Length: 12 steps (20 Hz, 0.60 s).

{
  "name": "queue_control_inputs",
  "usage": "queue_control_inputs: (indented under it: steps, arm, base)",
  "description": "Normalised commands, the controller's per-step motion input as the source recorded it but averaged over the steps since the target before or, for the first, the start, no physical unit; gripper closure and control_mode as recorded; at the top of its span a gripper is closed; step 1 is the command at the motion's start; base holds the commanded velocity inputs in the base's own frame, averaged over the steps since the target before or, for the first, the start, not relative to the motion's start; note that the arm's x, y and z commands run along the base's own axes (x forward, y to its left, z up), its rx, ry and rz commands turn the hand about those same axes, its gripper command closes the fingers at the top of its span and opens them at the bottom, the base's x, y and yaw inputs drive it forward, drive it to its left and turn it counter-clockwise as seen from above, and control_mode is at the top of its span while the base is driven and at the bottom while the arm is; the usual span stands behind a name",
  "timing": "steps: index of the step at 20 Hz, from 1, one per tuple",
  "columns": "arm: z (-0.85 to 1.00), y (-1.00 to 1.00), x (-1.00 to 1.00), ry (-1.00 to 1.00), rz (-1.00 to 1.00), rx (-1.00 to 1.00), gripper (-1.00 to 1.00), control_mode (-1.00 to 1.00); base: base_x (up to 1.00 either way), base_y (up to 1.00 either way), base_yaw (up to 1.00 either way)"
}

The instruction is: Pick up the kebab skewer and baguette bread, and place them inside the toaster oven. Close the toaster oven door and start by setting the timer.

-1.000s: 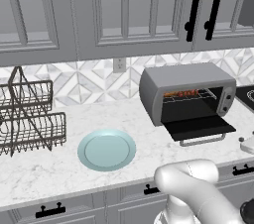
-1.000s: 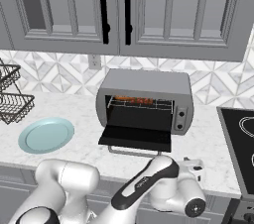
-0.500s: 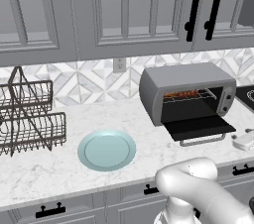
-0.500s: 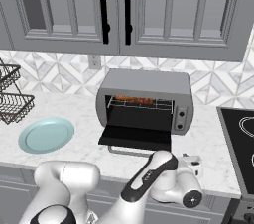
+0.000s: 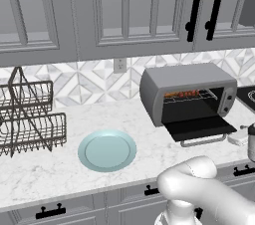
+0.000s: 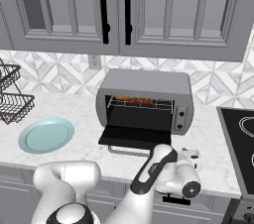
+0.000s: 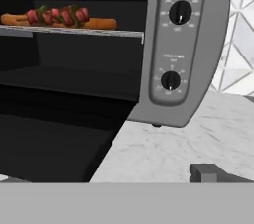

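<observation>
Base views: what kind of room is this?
A rendered home kitchen, by the look of it: a toaster oven with its door down on a marble counter, grey wall cabinets above, a wire dish rack, and a stovetop at the edge.

base views flanking the toaster oven [image 5: 187,100]; hand view close at its front

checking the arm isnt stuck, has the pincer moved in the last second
Yes. In the right base view the pincer has moved slightly, staying just right of the open toaster oven door, near the toaster oven knob panel.
</observation>
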Motion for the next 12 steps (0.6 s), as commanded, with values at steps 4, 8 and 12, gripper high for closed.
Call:
queue_control_inputs:
  steps: [4, 8, 12]
  arm:
    - [0.0, 0.0, 0.25, 0.0, 0.0, 0.06, -1.0, -1.0]
    - [0.0, 0.0, 0.04, -0.01, 0.0, 0.12, -1.0, -1.0]
    - [0.07, 0.0, 0.0, -0.05, 0.0, 0.14, -1.0, -1.0]
  base:
    - [0.0, 0.0, 0.0]
    - [0.0, 0.0, 0.0]
    - [0.0, 0.0, 0.0]
